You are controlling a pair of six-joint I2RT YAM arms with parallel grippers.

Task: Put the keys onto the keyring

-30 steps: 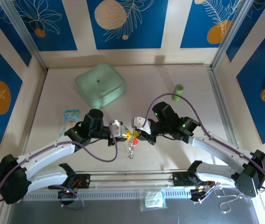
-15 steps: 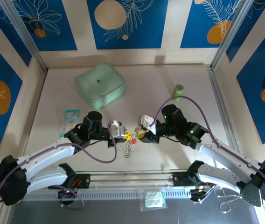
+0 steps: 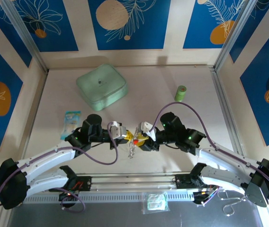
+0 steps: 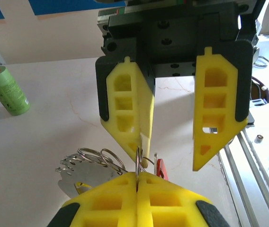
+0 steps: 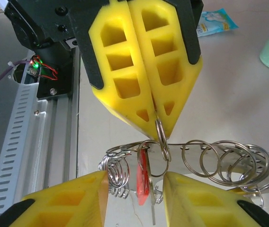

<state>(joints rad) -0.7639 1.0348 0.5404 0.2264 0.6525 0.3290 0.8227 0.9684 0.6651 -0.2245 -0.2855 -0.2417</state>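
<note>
While the left fingers (image 5: 139,71) press together, clamped at their tips on one thin wire loop of the keyring (image 5: 161,141), the right fingers (image 4: 217,118) stand apart and grip nothing.

Keyring position: held off the bench (image 3: 148,90) between the two arms, at mid-width and toward the near side in the top view. Its silver chain of loops (image 5: 219,158) trails sideways from the clamp and hangs below it.

Governing relation: the red key (image 5: 144,174) sits in the gap between the right fingers, just beneath the left fingertips, and appears to touch neither right finger. The key hangs head up, shaft down. Its long axis crosses the closing direction of the right fingers, so closing would likely catch the head from both sides. The right arm is the nearer free one; the left is occupied as the holder.

Not resolved: whether the red key is already threaded on the clamped loop. The yellow key cannot be told apart from the yellow fingers.

Writing:
- Blue-and-white packet (image 5: 215,21): print too small to read.
- Green roll (image 4: 6,90): no legible label.
- Mint case (image 3: 101,87): small central mark, unreadable.
</note>
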